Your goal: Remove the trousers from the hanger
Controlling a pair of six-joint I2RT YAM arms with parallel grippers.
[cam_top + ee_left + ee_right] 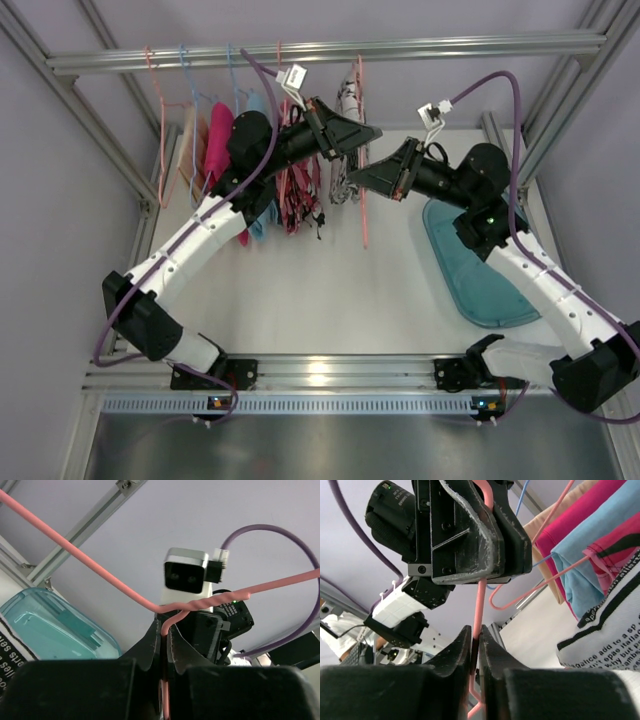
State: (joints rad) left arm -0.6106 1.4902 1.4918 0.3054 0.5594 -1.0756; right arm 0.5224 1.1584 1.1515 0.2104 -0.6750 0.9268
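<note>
Both wrist views show left end effector (165, 652) and right end effector (476, 650) clamping hanger (90, 565).

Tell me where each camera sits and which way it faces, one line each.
Top external: above and behind the bases, looking down on the table; both arms show.
Left wrist: looks sideways past the left gripper, shut on the pink hanger; right arm's camera beyond.
Right wrist: looks sideways past the right gripper, shut on that hanger; left gripper above, trousers rightward.
Shared: both wrist views show the hanger wire and the opposite arm.
</note>
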